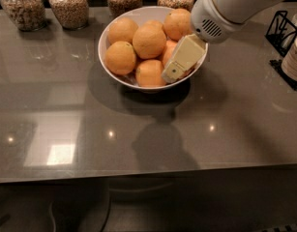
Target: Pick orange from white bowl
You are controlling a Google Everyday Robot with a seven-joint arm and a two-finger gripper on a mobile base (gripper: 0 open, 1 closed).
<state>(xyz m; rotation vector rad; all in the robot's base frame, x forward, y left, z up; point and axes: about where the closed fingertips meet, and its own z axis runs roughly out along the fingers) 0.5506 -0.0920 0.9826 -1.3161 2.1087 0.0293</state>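
A wide white bowl (109, 69) stands on the grey counter toward the back, holding several oranges (149, 41). My gripper (176, 70) reaches down from the upper right on a white arm. Its cream finger lies over the right side of the bowl, tip low against the front oranges (149, 73) near the bowl's front rim. An orange behind the finger is partly hidden.
Several glass jars of grains (68, 6) line the back edge of the counter. A black wire rack (282, 30) and a stack of pale plates (294, 59) stand at the right edge. The grey counter (138, 139) stretches in front of the bowl.
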